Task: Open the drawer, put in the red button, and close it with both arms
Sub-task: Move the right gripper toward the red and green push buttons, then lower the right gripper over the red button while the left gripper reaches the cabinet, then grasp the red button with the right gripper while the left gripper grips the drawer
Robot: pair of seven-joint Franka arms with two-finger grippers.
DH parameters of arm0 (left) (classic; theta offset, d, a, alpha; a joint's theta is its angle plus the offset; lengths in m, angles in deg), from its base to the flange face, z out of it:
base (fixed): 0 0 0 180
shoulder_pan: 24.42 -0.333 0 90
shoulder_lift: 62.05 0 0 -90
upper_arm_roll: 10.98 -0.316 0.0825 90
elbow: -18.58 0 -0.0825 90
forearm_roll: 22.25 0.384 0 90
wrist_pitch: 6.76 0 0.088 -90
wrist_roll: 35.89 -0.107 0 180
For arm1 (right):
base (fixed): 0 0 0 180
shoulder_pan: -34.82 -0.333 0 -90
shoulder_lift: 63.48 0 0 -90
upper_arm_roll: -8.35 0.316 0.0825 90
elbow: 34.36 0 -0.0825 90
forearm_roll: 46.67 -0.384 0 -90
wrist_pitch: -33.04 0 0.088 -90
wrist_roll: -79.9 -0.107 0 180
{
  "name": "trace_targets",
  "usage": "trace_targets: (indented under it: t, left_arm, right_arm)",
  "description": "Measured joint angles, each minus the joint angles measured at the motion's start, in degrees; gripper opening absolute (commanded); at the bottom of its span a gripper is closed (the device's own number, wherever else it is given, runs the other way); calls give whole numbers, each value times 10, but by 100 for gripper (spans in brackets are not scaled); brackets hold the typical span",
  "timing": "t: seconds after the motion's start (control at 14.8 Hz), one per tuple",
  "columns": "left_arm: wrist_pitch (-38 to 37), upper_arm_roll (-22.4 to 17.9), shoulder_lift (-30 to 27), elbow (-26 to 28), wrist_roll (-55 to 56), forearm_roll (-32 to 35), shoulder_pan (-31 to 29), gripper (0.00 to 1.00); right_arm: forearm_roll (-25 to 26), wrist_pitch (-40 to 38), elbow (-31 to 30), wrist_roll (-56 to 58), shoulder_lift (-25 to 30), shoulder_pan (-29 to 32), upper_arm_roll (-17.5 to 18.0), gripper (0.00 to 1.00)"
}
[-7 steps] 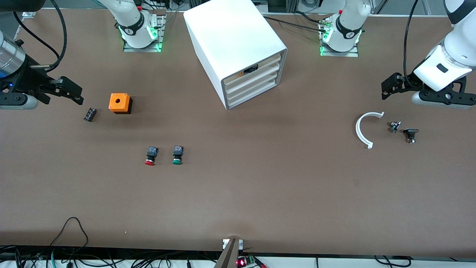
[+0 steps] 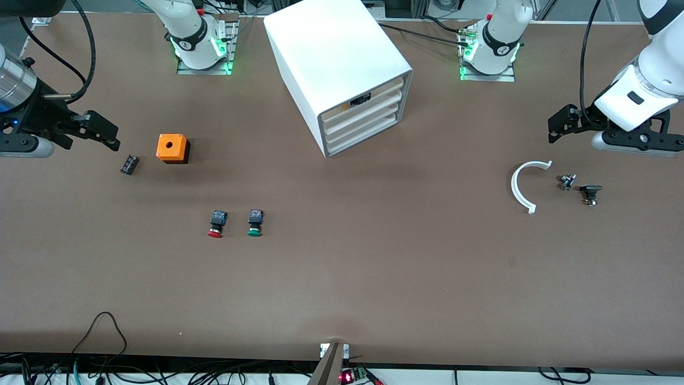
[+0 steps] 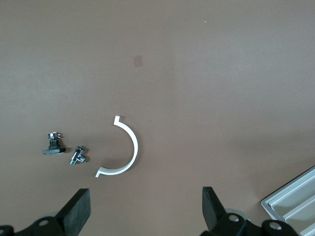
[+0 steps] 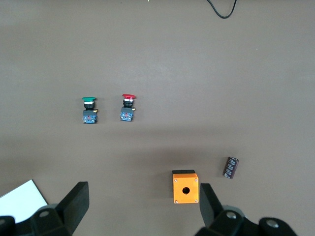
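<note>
Left gripper (image 2: pixel 556 127): we hold it raised, fingers spread wide, empty.
Right gripper (image 2: pixel 109 135): we hold it raised, fingers spread wide, empty.

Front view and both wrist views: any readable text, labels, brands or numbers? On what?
None can be read.
Round black badges on both arm bases: white marks, too small to read.
White drawer cabinet, orange box, red button, green button: no print visible.

Glossy white arms (image 2: pixel 654 80), black joint bands, black cables, green-lit bases.
</note>
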Motion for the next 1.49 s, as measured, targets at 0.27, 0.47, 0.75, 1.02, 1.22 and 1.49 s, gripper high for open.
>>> trace_targets:
  t: [0.27, 0.47, 0.75, 1.02, 1.22, 1.49]
  left_arm:
    - [-2, 0, 0, 0, 0, 0, 1, 100]
    - [-40, 5, 0, -1, 0, -10, 4, 100]
    - [-101, 17, 6, -1, -1, -83, 6, 100]
    - [-149, 29, 38, -1, -1, -183, 7, 100]
    - [-189, 29, 73, -1, -20, -246, 7, 100]
    - [-190, 28, 119, -1, -87, -309, 5, 100]
  right_arm:
    - [0, 0, -7, -2, -46, -15, 1, 99]
    - [0, 36, -13, -4, -97, -27, 1, 99]
    - [0, 153, -65, -21, -138, -36, 1, 99]
    - [0, 250, -121, -36, -182, -36, 0, 99]
    - [0, 324, -139, -50, -222, -39, 1, 99]
    - [-1, 445, -186, -58, -263, -51, 1, 99]
